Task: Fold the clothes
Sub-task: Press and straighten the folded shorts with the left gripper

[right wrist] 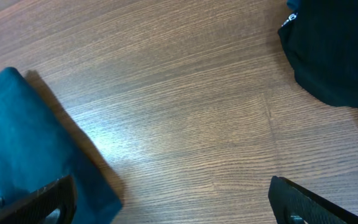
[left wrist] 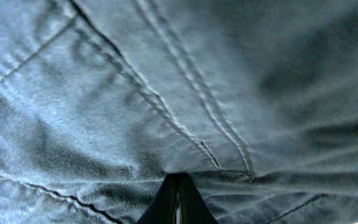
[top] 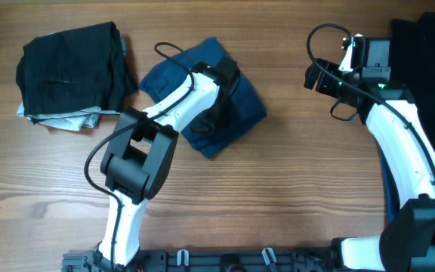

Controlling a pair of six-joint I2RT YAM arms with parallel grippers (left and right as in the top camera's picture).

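Left gripper (left wrist: 178, 186) is clamped on the blue cloth (top: 249, 106) mid-table; right gripper (right wrist: 173, 202) is spread wide, holding nothing. Risk: a thin pinch may slip, or drag the whole bundle and undo its folds. Bare wood table (top: 293, 189); black pile (top: 70, 68) far left, black garment (top: 429, 68) right.

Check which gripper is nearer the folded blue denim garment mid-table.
Left. The left gripper sits right on the folded blue denim garment, fingers together against the cloth. The right gripper hangs open over bare wooden table well to the garment's right, apart from it.
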